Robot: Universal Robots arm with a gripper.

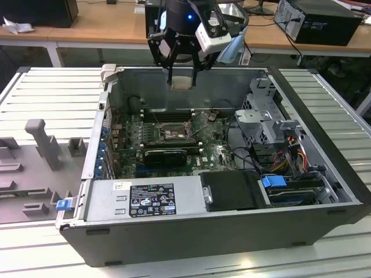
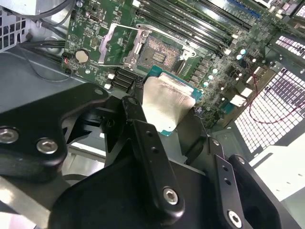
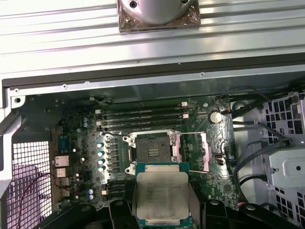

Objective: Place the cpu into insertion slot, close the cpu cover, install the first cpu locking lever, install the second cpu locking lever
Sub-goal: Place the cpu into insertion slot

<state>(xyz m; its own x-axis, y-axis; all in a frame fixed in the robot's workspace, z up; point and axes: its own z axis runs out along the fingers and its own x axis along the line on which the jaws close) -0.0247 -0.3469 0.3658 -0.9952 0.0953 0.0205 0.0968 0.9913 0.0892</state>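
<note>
Your gripper [image 1: 182,80] is clamped on the cpu [image 3: 162,195], pinching it by two opposite edges, with the silvery face turned toward the first wrist view's camera. In the exterior view the chip hangs in the air over the open case, at about 12 o'clock from the insertion slot [image 1: 168,133] and well above the board. Farther on, the slot lies bare (dark centre, nothing seated in it), and the cpu cover [image 3: 193,151] is swung open just beside it. Past it run the memory slots [image 3: 143,117]. By my reading, none of the four steps is done: seating the chip, closing the cover and both levers all remain.
</note>
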